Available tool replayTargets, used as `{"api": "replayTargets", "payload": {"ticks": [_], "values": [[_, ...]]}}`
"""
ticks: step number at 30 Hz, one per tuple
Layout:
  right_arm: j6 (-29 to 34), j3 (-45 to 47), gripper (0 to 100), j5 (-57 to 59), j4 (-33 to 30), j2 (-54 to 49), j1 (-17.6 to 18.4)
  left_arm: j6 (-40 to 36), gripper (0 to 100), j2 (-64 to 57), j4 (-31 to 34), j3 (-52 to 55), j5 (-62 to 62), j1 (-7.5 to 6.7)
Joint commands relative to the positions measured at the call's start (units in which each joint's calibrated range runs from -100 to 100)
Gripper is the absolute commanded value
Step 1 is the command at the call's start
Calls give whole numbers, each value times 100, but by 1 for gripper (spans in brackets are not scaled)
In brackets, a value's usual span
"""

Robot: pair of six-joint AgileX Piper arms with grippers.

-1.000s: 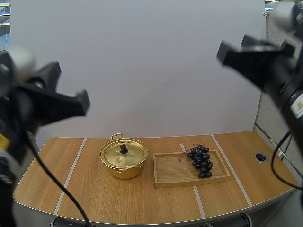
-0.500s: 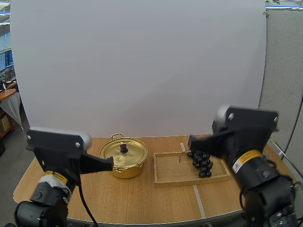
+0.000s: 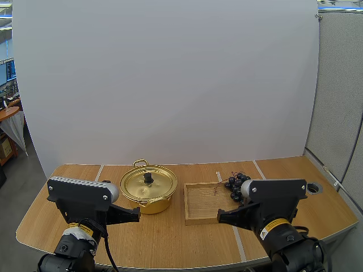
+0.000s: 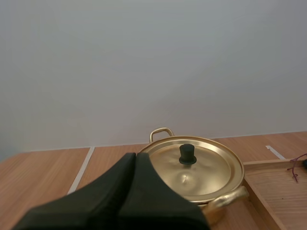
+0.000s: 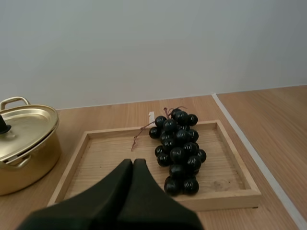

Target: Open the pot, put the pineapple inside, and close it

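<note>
Gold-coloured metal, the pot stands on the table just beside the wooden tray, on its left. The lid is seated and its black knob stands upright in the middle. I see no pineapple; the fruit here is a bunch of dark grapes lying in the tray's right end, so I take that as what goes inside. My left gripper hangs low in front of the pot, fingers pressed together on nothing. My right gripper is likewise closed and empty, in front of the tray. The lid comes first, I judge. I should spread my left fingers, come down over the knob from above, pinch it squarely and lift straight up so the rim does not catch. Then I should set the lid on bare wood to the pot's left. The bunch's long axis runs from the tray's far edge toward the near edge, and its thin stem trails off toward the pot. A grip across that axis near the stem end looks safest.
</note>
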Motion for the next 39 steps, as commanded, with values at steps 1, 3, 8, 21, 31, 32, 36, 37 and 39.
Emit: {"api": "replayTargets", "payload": {"ticks": [1, 3, 8, 21, 31, 32, 36, 37, 39], "values": [[-29, 66, 0, 317, 35, -45, -23, -184, 0, -21, 20, 24, 130, 5], [-29, 66, 0, 450, 49, -45, -58, -295, 0, -21, 20, 24, 291, 5], [-29, 66, 0, 450, 49, -45, -139, -397, 0, -21, 20, 24, 1403, 5], [-29, 66, 0, 585, 49, -45, -180, -605, 0, -21, 20, 24, 1621, 5], [-29, 66, 0, 570, -26, -45, -180, -605, 0, -21, 20, 24, 1621, 5], [-29, 66, 0, 570, -26, -45, -180, -605, 0, -21, 20, 24, 1621, 5], [-29, 66, 0, 570, -26, -45, -180, -605, 0, -21, 20, 24, 1621, 5], [-29, 66, 0, 570, -26, -45, -180, -605, 0, -21, 20, 24, 1621, 5], [-29, 66, 0, 570, -26, -45, -180, -605, 0, -21, 20, 24, 1619, 5]]}}
